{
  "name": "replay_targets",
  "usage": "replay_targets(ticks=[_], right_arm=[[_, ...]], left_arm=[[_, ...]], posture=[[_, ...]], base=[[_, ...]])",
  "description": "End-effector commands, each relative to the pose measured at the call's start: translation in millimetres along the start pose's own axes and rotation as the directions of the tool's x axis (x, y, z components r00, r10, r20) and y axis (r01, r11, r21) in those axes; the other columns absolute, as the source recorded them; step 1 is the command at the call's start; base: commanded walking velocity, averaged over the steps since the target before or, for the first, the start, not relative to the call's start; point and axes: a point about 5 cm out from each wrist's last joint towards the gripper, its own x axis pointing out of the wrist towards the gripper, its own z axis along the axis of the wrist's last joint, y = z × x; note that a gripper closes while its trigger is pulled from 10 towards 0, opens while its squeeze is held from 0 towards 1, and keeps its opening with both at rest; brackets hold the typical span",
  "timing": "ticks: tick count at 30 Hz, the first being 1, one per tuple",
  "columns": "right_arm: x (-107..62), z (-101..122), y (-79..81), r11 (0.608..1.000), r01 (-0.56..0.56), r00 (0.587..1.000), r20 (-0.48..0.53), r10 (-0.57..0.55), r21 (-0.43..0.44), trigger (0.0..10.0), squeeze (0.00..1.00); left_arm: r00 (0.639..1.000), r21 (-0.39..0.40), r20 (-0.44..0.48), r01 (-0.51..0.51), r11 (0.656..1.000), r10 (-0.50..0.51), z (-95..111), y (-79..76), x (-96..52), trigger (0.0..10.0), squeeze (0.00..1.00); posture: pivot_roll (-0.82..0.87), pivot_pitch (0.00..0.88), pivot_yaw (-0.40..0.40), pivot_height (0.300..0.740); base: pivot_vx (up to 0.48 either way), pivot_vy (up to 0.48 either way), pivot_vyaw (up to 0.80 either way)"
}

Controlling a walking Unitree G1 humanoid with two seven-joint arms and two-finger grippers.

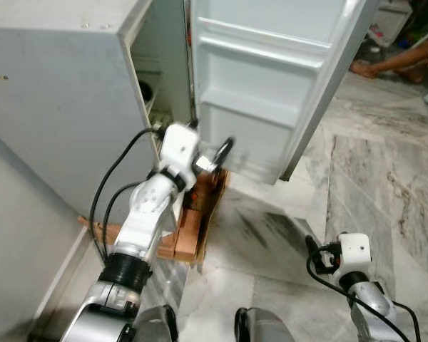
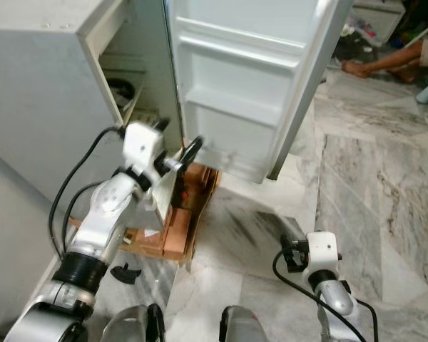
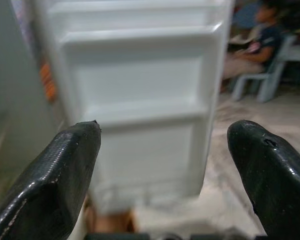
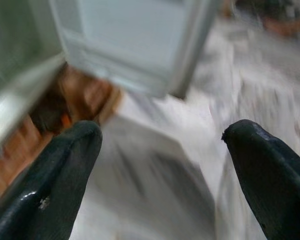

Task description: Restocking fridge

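My left gripper (image 1: 225, 151), fingers spread and empty, is raised before the open fridge door (image 1: 271, 85). My right gripper (image 4: 162, 150) hangs spread over the marble floor (image 1: 385, 185).

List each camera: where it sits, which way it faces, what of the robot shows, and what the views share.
Left and right eye views: head, facing forward and down at the open fridge door; both arms show.
Left wrist view: looks along the open left gripper at the door shelves.
Right wrist view: looks along the open right gripper at the marble floor, blurred.
All share the door.
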Motion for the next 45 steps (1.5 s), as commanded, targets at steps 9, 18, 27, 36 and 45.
replay_targets(ticks=[9, 18, 27, 36, 45], right_arm=[[17.2, 54, 42.8, 0.991, -0.132, 0.977, 0.166, 0.136, -0.035, 10.0, 0.00], [18.6, 88, 62.6, 0.992, -0.119, 0.967, 0.220, 0.126, -0.044, 10.0, 0.00], [15.1, 100, 59.2, 0.999, 0.008, 0.974, 0.229, 0.003, -0.044, 10.0, 0.00], [20.0, 108, 53.9, 0.999, 0.020, 0.973, 0.232, -0.008, -0.048, 10.0, 0.00], [30.9, 112, 57.1, 0.999, 0.037, 0.970, 0.238, -0.040, 0.018, 10.0, 0.00]], left_arm=[[0.991, 0.059, -0.029, -0.128, 0.990, 0.130, 4, 16.2, -43.7, 10.0, 0.00], [0.976, 0.053, -0.092, -0.193, 0.980, 0.197, -7, 24.4, -61.5, 10.0, 0.00], [0.965, 0.041, -0.159, -0.207, 0.978, 0.210, -24, 23.9, -70.7, 10.0, 0.00], [0.961, 0.047, -0.167, -0.216, 0.975, 0.221, -31, 24.5, -68.8, 10.0, 0.00], [0.968, 0.064, -0.135, -0.207, 0.976, 0.214, -28, 27.3, -55.9, 10.0, 0.00]], posture=[[-0.01, 0.130, 0.005, 0.740], [-0.02, 0.135, -0.009, 0.740], [-0.03, 0.113, 0.005, 0.740], [-0.06, 0.064, 0.007, 0.740], [-0.06, 0.042, 0.006, 0.740]], base=[[0.000, -0.453, 0.00], [0.096, -0.410, 0.00], [0.357, -0.316, 0.00], [0.391, -0.274, 0.00], [0.418, -0.167, 0.00]])
